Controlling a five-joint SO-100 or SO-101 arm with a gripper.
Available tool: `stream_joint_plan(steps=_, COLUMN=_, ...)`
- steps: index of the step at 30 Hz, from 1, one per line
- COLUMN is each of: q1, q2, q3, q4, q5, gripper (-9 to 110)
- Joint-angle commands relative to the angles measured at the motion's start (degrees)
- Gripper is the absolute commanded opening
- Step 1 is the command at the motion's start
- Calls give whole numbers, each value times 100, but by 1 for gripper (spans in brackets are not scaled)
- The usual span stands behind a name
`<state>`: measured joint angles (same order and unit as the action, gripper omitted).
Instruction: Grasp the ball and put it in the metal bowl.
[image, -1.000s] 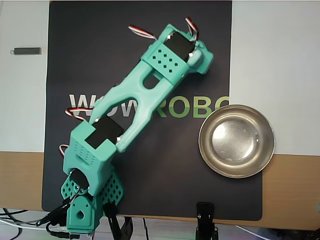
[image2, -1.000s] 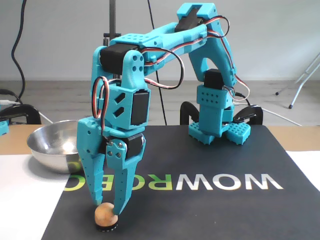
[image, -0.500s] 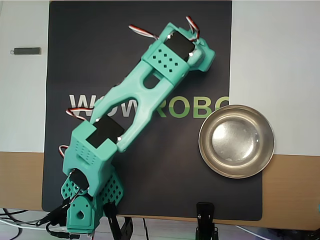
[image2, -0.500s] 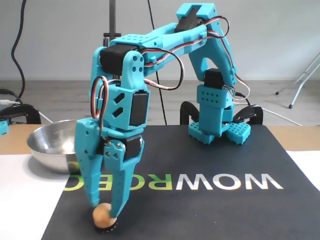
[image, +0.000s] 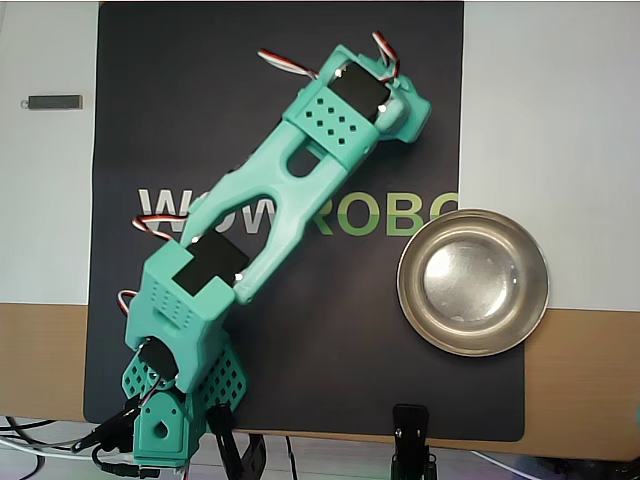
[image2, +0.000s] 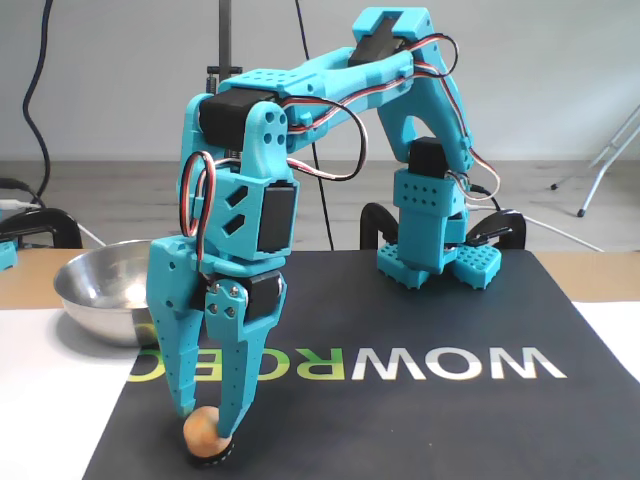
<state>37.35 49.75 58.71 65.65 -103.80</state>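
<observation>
In the fixed view my gripper (image2: 205, 424) points straight down at the front left of the black mat. Its teal fingers (image2: 172, 350) press both sides of the small peach-orange ball (image2: 198, 427). The ball sits low, on a small black ring (image2: 210, 457) on the mat. The metal bowl (image2: 95, 298) stands behind and to the left of the gripper in that view, with nothing in it. From overhead the bowl (image: 473, 283) lies at the mat's right edge, and the arm's wrist (image: 360, 105) hides both ball and fingers.
The arm's base (image2: 430, 255) stands at the back of the black mat (image2: 420, 420). A black clamp (image: 411, 440) sits at the table's near edge overhead. A small grey bar (image: 54, 101) lies on the white surface at the upper left.
The gripper has shifted slightly left in the fixed view and settled lower around the ball, which moved left with it. The bowl has not moved.
</observation>
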Motion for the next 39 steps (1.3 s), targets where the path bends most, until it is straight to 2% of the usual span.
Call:
stream_joint_plan(steps=1, q1=-35, q2=-62, q3=18, q4=-18, q5=-18, gripper=42)
stream_joint_plan(steps=10, q1=-35, q2=-62, q3=18, q4=-18, q5=-18, gripper=42)
stream_joint_plan(steps=14, q1=-35, q2=-62, q3=18, q4=-18, q5=-18, gripper=26)
stream_joint_plan(steps=33, q1=-26, q2=229, q3=18, q4=114, q5=176, gripper=28)
stream_joint_plan(steps=39, q1=-35, q2=483, q3=-53, q4=562, q5=176, gripper=28)
